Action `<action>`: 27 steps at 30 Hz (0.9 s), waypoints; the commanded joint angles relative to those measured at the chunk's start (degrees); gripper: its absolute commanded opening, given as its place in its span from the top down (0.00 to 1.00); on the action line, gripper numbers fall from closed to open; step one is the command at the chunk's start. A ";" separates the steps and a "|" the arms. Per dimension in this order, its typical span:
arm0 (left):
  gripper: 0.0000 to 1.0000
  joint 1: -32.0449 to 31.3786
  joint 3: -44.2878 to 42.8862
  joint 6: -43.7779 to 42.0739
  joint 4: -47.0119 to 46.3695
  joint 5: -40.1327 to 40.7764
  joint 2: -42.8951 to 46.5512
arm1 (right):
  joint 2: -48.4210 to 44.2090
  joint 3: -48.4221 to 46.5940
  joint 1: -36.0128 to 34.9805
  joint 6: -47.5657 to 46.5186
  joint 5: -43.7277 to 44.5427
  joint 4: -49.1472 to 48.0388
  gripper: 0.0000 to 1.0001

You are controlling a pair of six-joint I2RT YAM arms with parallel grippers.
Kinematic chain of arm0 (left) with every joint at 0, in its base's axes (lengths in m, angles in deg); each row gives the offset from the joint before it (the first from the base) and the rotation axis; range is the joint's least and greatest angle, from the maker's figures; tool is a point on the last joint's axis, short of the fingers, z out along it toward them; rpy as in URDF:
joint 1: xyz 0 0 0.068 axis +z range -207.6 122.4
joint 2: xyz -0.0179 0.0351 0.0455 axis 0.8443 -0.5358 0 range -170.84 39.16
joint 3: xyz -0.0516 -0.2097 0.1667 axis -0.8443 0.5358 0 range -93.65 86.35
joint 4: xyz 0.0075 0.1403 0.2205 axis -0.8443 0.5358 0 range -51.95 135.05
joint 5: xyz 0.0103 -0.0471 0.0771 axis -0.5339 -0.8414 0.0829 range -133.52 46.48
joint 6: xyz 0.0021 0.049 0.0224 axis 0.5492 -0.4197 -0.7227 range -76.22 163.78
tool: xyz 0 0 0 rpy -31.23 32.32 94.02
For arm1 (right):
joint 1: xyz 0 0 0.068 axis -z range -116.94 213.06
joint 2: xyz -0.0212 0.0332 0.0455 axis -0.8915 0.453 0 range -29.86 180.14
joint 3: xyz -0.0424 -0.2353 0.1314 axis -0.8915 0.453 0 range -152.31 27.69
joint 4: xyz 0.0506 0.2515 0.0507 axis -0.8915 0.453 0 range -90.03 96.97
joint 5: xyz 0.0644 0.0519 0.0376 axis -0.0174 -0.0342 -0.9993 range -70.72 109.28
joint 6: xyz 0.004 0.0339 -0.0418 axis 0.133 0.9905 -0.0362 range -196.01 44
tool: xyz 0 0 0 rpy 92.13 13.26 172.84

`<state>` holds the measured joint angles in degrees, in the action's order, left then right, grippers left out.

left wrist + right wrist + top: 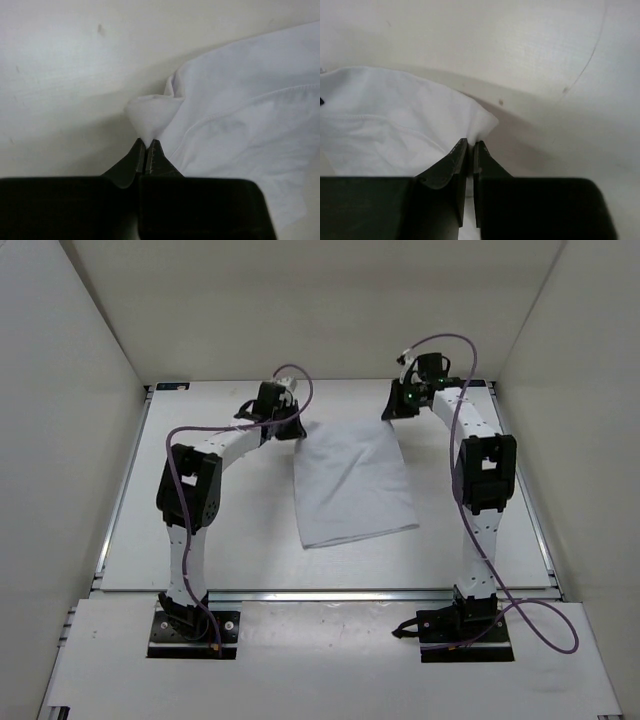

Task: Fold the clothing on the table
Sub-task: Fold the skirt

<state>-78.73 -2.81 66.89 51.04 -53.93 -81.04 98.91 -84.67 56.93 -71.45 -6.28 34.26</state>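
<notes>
The cloth (352, 485) lies spread on the table (200, 540) between the two arms, a rough four-sided sheet lying a little askew. The left gripper (146, 146) sits at the far left corner of the cloth. Its black jaws are pressed together on a small peak of fabric raised from that corner. The right gripper (470, 145) sits at the far right corner of the cloth, with the corner tip pinched between its jaws. Holding both far corners at once probably serves to lift that edge evenly and carry it toward the near edge of the cloth, so that the fold comes out straight. The fabric is thin, soft and matte white. It bunches into gentle wrinkles beside each grip, and a stitched hem (260, 97) runs near its edge. The table under the cloth is hard, flat and pale.
</notes>
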 commanded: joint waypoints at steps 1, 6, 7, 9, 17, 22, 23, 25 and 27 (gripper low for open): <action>1.00 0.65 -12.92 -5.27 3.25 1.98 5.58 | -9.30 -7.87 3.04 2.20 0.34 -3.68 1.00; 1.00 0.30 -28.32 -10.62 8.62 4.61 10.42 | -20.81 -14.65 4.73 5.81 2.87 -6.68 1.00; 1.00 -0.23 -28.43 -11.85 8.63 5.31 13.12 | -22.32 -14.04 4.55 5.81 3.58 -6.95 1.00; 1.00 -0.58 -25.82 -12.30 6.61 5.41 18.23 | -28.72 -10.28 2.80 5.20 5.69 -7.56 1.00; 1.00 -2.07 23.17 -9.85 -2.97 5.32 52.39 | -60.81 41.54 -4.59 3.17 17.57 -16.70 1.00; 1.00 -5.32 42.64 -6.78 6.41 5.84 69.90 | -75.05 59.59 -7.22 6.25 18.36 -10.74 1.00; 1.00 -6.81 45.80 -5.81 6.95 5.67 71.06 | -75.94 62.32 -7.75 7.47 17.75 -10.21 1.00; 1.00 -7.70 48.46 -4.14 8.45 7.42 73.88 | -75.95 64.63 -8.54 9.14 16.26 -10.72 1.00; 1.00 -5.87 50.75 -3.34 7.76 6.38 73.80 | -73.41 65.68 -8.90 9.41 14.23 -13.52 1.00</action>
<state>-86.66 46.98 61.97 56.75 -52.42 -10.05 25.53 -18.50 47.38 -62.71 3.99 24.79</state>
